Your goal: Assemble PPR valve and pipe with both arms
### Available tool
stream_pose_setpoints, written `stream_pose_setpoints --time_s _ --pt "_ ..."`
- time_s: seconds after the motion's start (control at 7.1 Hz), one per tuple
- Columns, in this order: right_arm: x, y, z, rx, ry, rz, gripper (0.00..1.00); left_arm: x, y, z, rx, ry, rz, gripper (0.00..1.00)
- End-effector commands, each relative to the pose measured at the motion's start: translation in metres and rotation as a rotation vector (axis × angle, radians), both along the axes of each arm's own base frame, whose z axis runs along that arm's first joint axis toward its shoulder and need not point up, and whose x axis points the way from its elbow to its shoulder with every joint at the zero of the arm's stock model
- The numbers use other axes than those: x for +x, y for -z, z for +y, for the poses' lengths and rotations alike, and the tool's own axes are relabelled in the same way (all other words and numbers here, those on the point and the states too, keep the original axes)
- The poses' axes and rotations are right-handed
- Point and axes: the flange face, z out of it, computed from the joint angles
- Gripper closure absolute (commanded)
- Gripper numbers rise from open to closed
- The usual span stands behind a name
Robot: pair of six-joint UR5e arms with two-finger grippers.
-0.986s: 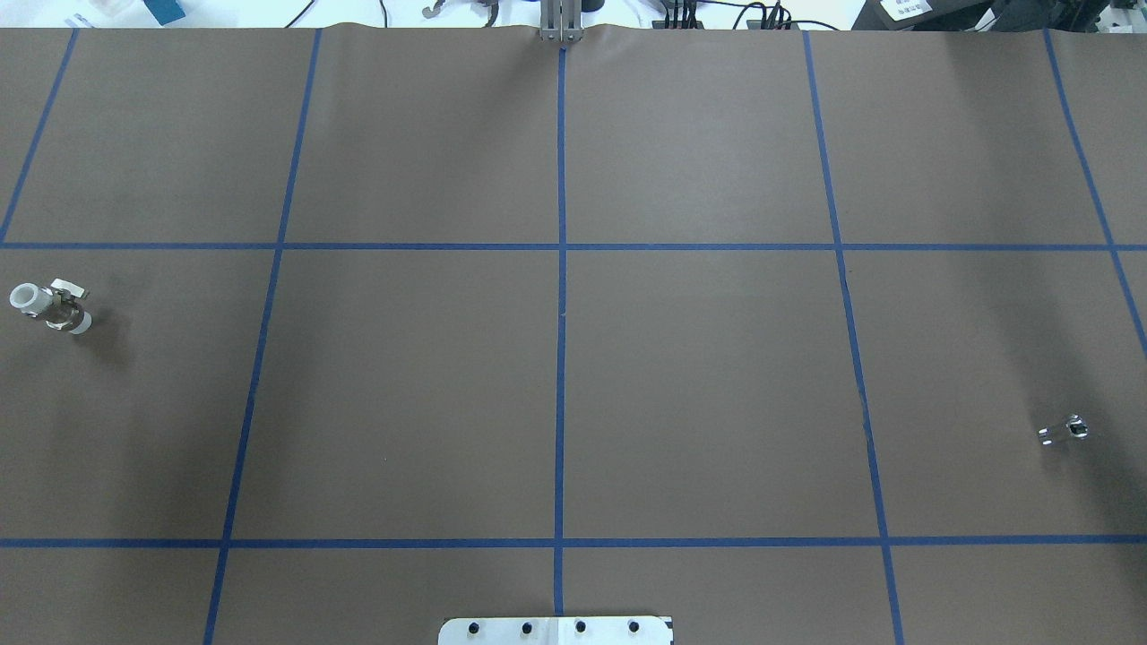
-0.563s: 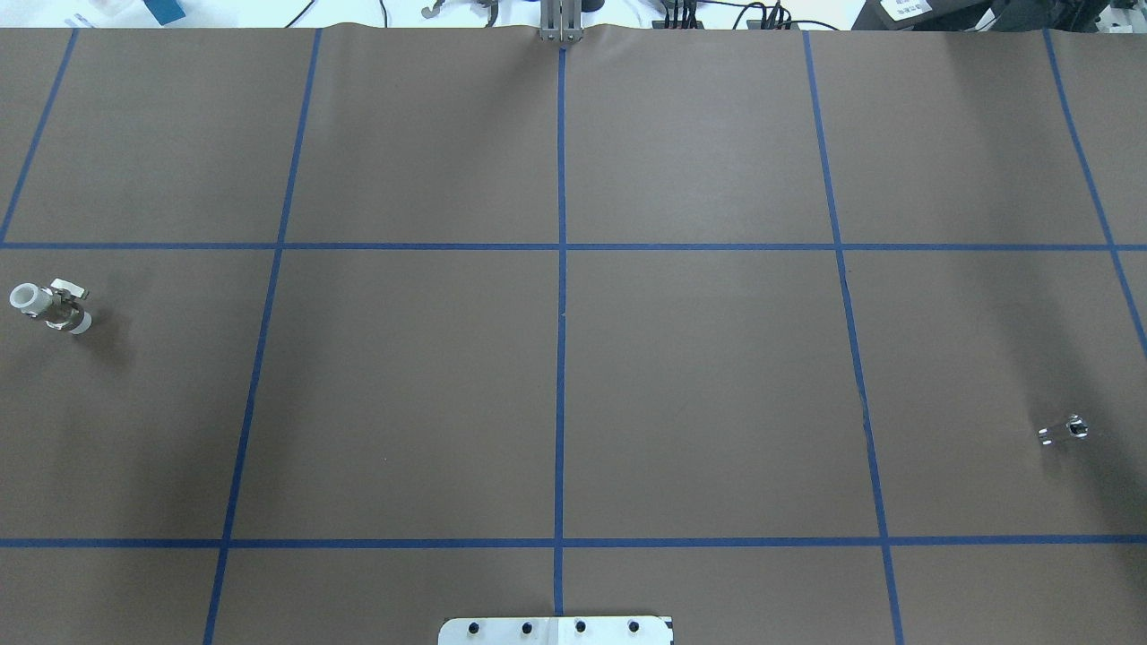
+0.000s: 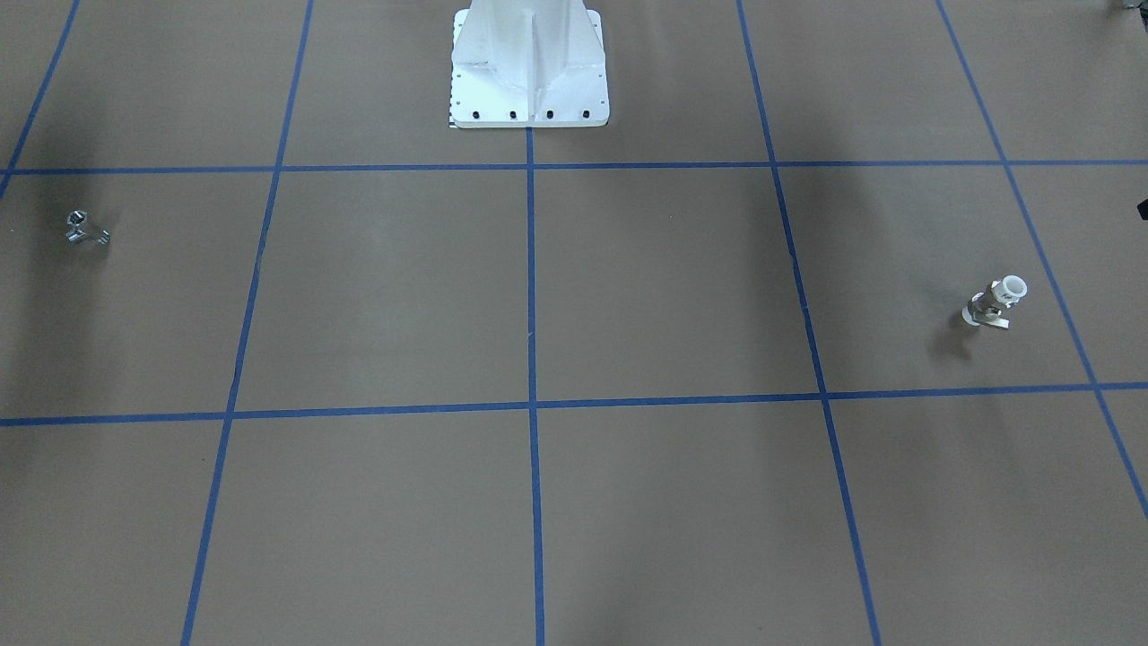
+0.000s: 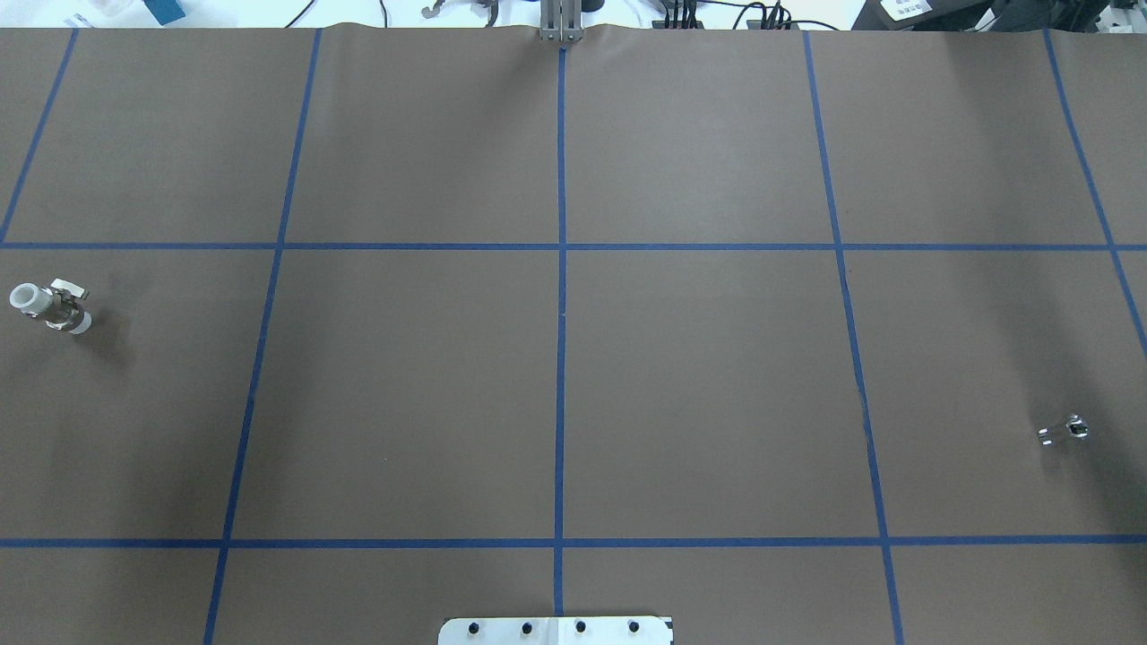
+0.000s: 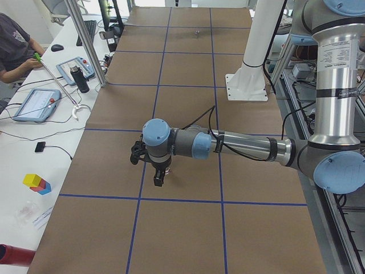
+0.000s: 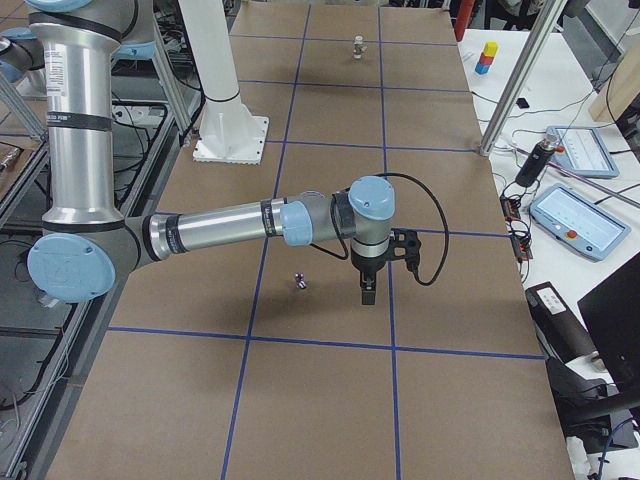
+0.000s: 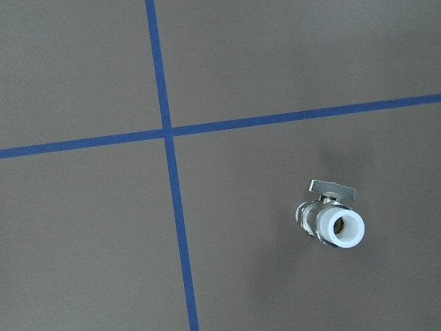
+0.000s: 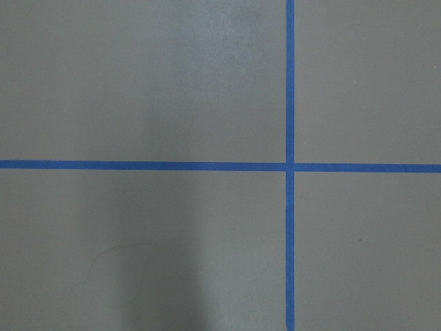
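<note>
From across the counter (image 3: 664, 287), a matte brown sheet gridded with blue tape (image 3: 531, 269), the white bolted pedestal (image 3: 529, 72) stands at the far edge. The PPR valve (image 3: 994, 303) sits well out on the pedestal's left-arm side, tilted with one white plastic ring raised and its middle a dull brass-grey. The pipe (image 3: 82, 229), a tiny bright chrome piece with a round mouth and a short stub, lies well out on the pedestal's other side. Looking down from behind the robot, the pedestal shows as a flat plate with dark bolt holes, and the two fittings rest on the paper far apart, one to either side of it. From the counter's left end, the left arm (image 5: 245, 147), a smooth grey tube with light-blue caps, reaches out from beside the pedestal with its black left pincer (image 5: 158, 181) pointing down; whether it is spread I cannot tell. From the right end, the right arm (image 6: 220, 228) does likewise, and the right pincer (image 6: 366, 292) hangs near the pipe, apart from it; its spread I cannot tell either. The left wrist camera looks at the valve's round white mouth and flat pale tab. The right wrist camera shows matte paper and a cross of tape.
</note>
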Motion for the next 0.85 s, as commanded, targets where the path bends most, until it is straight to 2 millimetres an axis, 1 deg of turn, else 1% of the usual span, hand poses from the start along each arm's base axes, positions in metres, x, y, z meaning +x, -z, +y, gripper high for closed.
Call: stream_pose_setpoints --time_s 0.0,0.28,0.42,0.56,0.7 --pt "0.0 -0.001 0.0 -0.002 -0.001 0.0 0.0 -0.005 0.01 0.0 -0.006 0.048 -0.066 0.0" --pt "0.0 -0.002 0.004 0.001 0.001 -0.002 0.0 -0.004 0.013 0.0 0.0 0.048 -0.056 0.0" --pt "-0.001 -0.002 0.004 0.003 0.001 -0.003 0.0 -0.002 0.011 0.004 -0.006 0.045 -0.056 0.0" --pt "-0.001 0.0 0.004 0.009 0.003 -0.005 0.0 0.0 0.015 0.004 0.005 0.042 -0.055 0.0" --pt "-0.003 0.001 0.004 0.007 0.008 -0.023 0.0 0.009 0.018 0.003 0.003 0.038 -0.05 0.0"
